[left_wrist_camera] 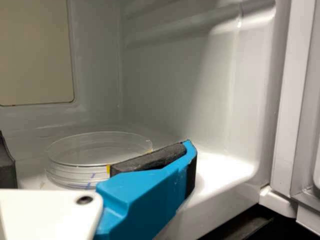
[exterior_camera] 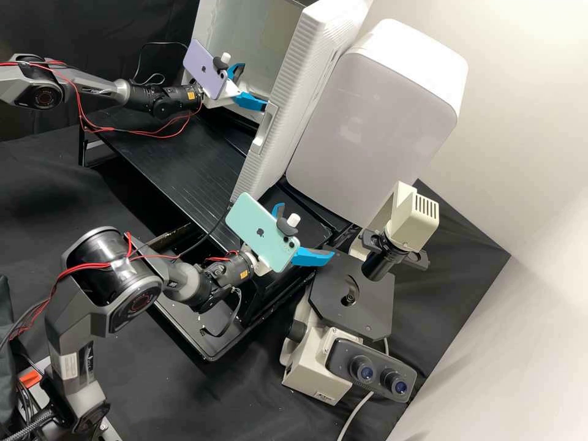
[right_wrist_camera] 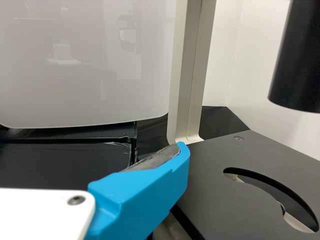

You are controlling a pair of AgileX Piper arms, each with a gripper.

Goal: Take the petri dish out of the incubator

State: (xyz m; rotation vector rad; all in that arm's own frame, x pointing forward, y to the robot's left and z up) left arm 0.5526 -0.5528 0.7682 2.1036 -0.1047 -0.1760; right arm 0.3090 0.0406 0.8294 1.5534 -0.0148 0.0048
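Observation:
A clear, lidded petri dish (left_wrist_camera: 90, 150) rests on the white floor inside the incubator (exterior_camera: 245, 30), whose ribbed door (exterior_camera: 300, 98) stands swung open. My left gripper (exterior_camera: 248, 92) is inside the incubator's opening and is open. The dish lies between its blue finger (left_wrist_camera: 150, 190) and the dark pad of the other finger (left_wrist_camera: 5, 167), and I cannot tell if they touch it. My right gripper (exterior_camera: 309, 254) hangs low by the microscope stage (right_wrist_camera: 250, 170). One of its blue fingers (right_wrist_camera: 145, 192) shows, with nothing held against it.
A large white housing (exterior_camera: 380, 116) stands right of the open door. A microscope (exterior_camera: 343, 355) with a black stage (exterior_camera: 352, 300) sits in front of it. A black tray (exterior_camera: 184, 165) runs under both arms. Red cables trail along the arms.

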